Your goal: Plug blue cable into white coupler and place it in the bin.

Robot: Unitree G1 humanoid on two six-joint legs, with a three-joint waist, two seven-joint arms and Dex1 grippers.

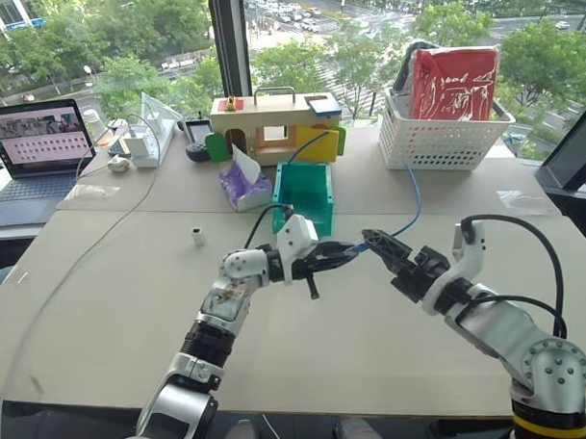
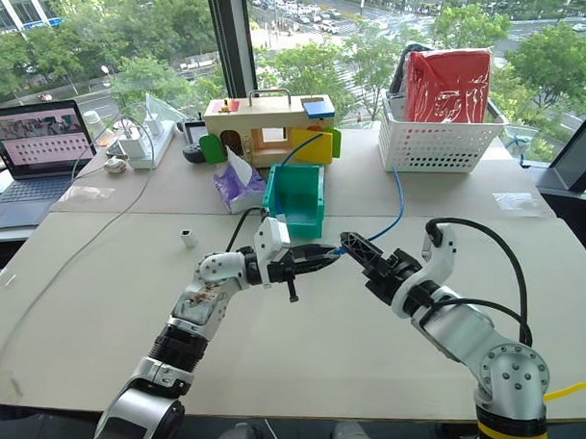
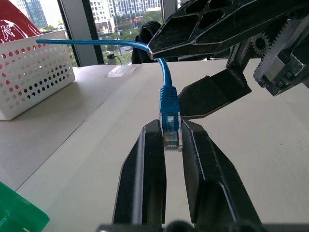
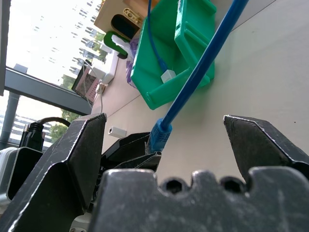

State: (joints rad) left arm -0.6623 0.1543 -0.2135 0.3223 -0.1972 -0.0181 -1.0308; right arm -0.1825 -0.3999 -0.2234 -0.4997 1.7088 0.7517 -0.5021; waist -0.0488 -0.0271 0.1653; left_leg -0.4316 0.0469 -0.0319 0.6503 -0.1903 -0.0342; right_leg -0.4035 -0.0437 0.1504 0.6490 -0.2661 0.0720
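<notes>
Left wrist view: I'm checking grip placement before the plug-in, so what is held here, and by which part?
The thin light-blue network cable is pinched in the left gripper by its clear plastic end plug. The right gripper holds nothing.

Probably office: laptop (image 1: 38,142), high windows

one blue cable (image 1: 409,204), two white couplers (image 1: 198,236) and one teal bin (image 1: 305,193) sit on the table (image 1: 112,284). there is also one white lattice basket (image 1: 435,142), one laptop (image 1: 38,146) and two grippers, left (image 1: 350,251) and right (image 1: 376,242)
</notes>
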